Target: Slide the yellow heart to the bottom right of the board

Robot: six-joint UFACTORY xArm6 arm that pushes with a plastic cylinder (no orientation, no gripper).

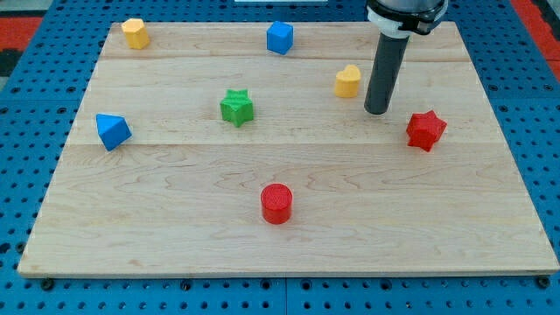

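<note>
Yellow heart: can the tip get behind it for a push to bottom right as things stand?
Probably yes. My tip sits just to the view's right of the yellow heart, nothing between them; it must first circle to the heart's upper-left side, which looks clear.

This looks like a robotics lab or test bench rather than any home or shop. The desk [289,254] is a pale wooden board laid over a blue perforated metal plate [26,131], the kind with a regular grid of mounting holes. A dark rod hangs from a machine arm at the view's top right, and my tip [377,110] rests on the wood. Scattered about are small plastic blocks in plain colours, such as a green star [236,108] and a red cylinder [276,203], laid out like test pieces
</note>
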